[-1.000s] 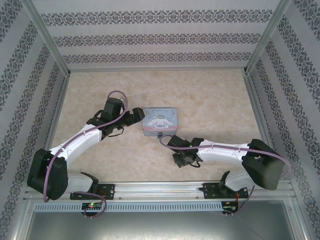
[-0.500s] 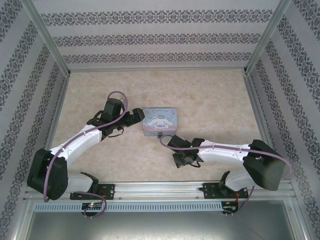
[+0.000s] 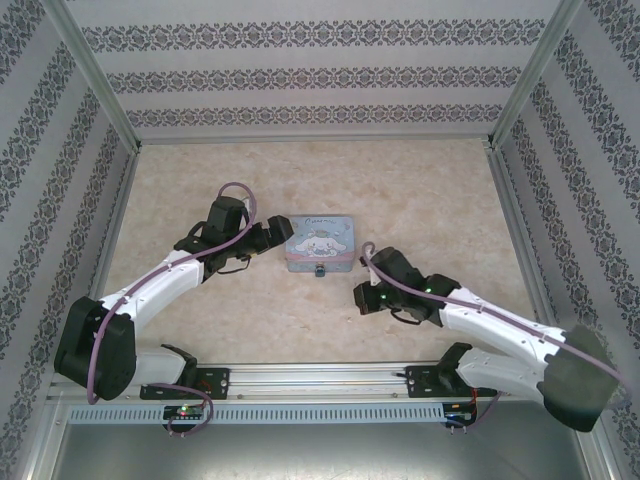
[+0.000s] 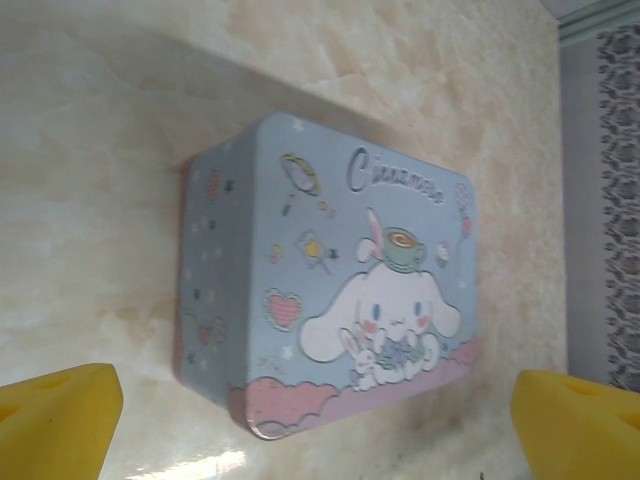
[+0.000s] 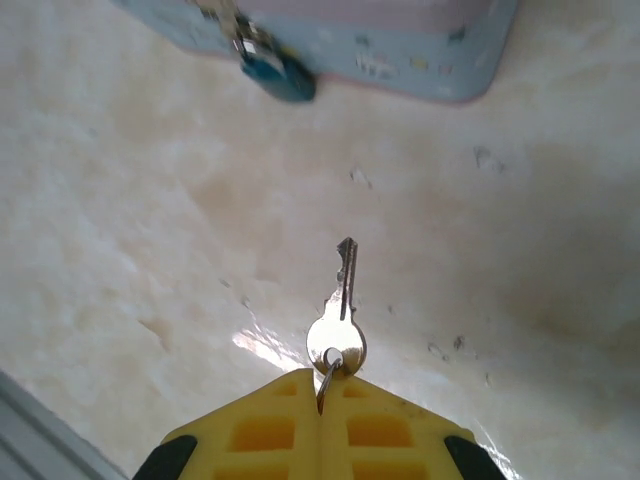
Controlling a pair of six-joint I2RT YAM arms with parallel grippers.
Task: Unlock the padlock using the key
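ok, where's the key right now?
Right wrist view: the key sticks out of the shut right gripper, tip toward the tin, short of the padlock on its front.

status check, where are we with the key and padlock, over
Right gripper shut on the key, tip forward. Left gripper open, facing the tin. Padlock hanging on tin's front, key not yet in. Bare table between them.
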